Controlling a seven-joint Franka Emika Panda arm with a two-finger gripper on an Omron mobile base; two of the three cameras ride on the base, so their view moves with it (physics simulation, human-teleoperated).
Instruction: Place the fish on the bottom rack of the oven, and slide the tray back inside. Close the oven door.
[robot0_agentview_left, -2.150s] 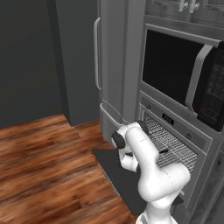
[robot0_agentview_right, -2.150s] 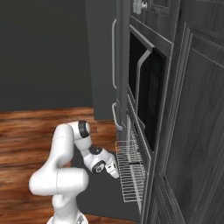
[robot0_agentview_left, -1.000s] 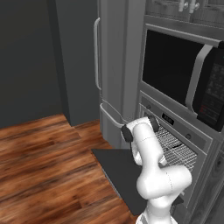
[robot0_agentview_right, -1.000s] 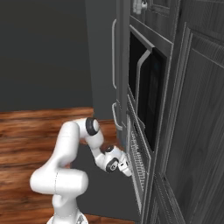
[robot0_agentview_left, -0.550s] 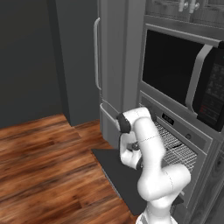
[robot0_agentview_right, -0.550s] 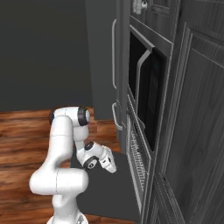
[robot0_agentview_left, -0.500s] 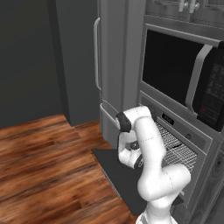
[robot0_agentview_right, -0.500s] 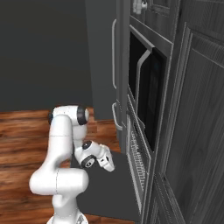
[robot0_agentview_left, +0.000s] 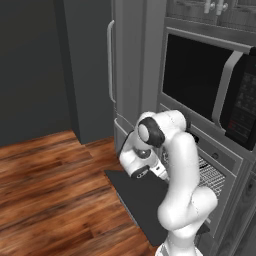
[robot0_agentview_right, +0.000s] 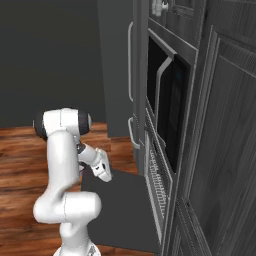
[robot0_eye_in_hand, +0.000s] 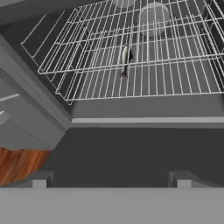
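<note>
The fish (robot0_eye_in_hand: 126, 59), a small dark sliver, lies on the bottom rack (robot0_eye_in_hand: 175, 74), a silver wire grid sitting inside the oven (robot0_agentview_left: 220, 165). The oven door (robot0_eye_in_hand: 131, 148) hangs open and lies flat below the rack, also seen as a dark panel (robot0_agentview_left: 142, 205) (robot0_agentview_right: 122, 210). My gripper (robot0_eye_in_hand: 110, 179) hovers above the door, in front of the rack, open with nothing between its fingertips (robot0_eye_in_hand: 38, 179). In the base views the gripper (robot0_agentview_left: 157, 174) (robot0_agentview_right: 105, 175) points toward the oven opening, well short of the rack (robot0_agentview_right: 157, 180).
The black-windowed appliance (robot0_agentview_left: 205, 85) with a curved vertical handle sits above the oven. A tall grey door (robot0_agentview_left: 127, 60) with a long handle stands to the left. Wood floor (robot0_agentview_left: 45, 185) spreads left of the open door. A pale round shape (robot0_eye_in_hand: 153, 18) shows behind the rack wires.
The rack, pulled out 2.1 s ago, was pushed into the oven. My arm has since drawn back and swung so the hand hangs over the open door.
</note>
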